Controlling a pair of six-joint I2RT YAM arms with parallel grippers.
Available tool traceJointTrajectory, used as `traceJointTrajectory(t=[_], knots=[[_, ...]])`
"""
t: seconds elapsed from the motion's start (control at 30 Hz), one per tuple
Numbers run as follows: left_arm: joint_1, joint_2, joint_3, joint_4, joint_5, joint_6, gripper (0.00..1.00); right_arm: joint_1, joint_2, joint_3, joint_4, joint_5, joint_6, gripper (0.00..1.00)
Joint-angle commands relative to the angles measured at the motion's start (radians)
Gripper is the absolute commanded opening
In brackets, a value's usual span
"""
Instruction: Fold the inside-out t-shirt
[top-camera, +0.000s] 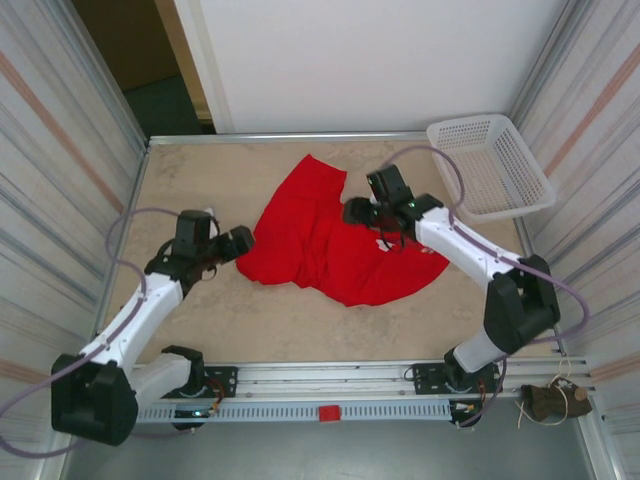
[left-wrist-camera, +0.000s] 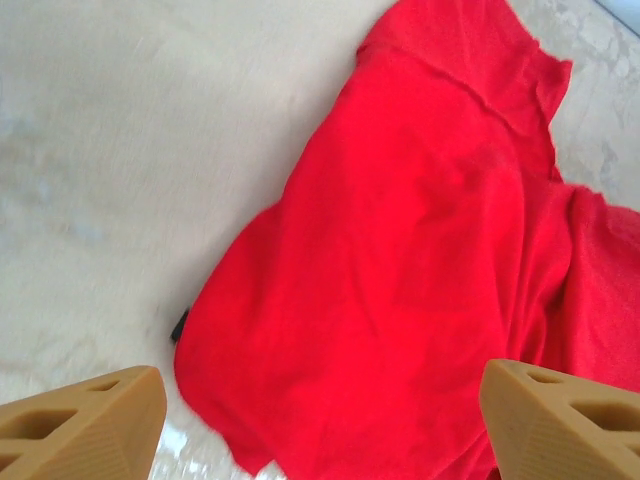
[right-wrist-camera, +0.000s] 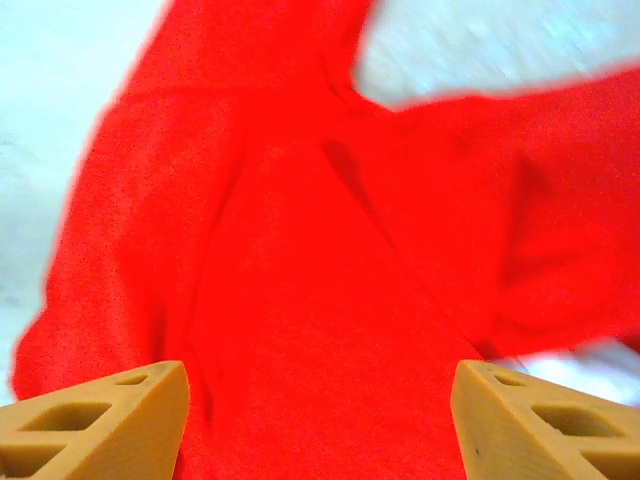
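Tan fingertips of the left gripper stand wide apart with nothing between them, poised well above the near-left edge of the inside-out t-shirt. The right gripper is likewise spread open and empty, hovering over the middle of the cloth from the other side. The bright red garment lies in a loose, rumpled heap at the centre of the tan table, one flap reaching toward the far edge and a scrap of white print peeking out beneath the right arm. A white mesh basket sits at the far right corner, close to the shirt.

By the look of it the job is at an early stage: no clean fold line or squared edge shows, and the cloth overlaps itself unevenly. Flattening the shirt and making the folds appear to be left to do, with neither gripper holding the fabric.
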Motion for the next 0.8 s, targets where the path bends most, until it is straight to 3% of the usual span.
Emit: traceJointTrajectory(t=[0.0,0.23,0.4,0.53,0.67,0.73,0.77], knots=[[0.005,0.109,0.099,-0.050,-0.028,0.042,0.83,0.018,0.111,0.112,-0.109,0.005,-0.090,0.69],[-0.008,0.135,0.079,-0.178,-0.054,-0.056,0.83,0.131,0.102,0.067,-0.087,0.006,-0.057,0.69],[-0.043,0.112,-0.048,-0.084,-0.023,-0.136,0.83,0.170,0.094,-0.013,-0.077,0.052,-0.011,0.70],[-0.096,0.174,-0.075,-0.009,-0.041,-0.155,0.83,0.169,0.102,-0.045,-0.111,0.157,0.023,0.82],[-0.120,0.266,-0.060,0.064,-0.058,-0.156,0.82,0.160,0.137,-0.059,-0.146,0.219,0.040,0.85],[-0.125,0.315,-0.046,0.098,-0.062,-0.158,0.77,0.148,0.171,-0.071,-0.137,0.193,0.055,0.84],[-0.126,0.342,-0.037,0.112,-0.064,-0.157,0.69,0.146,0.194,-0.075,-0.124,0.176,0.055,0.82]])
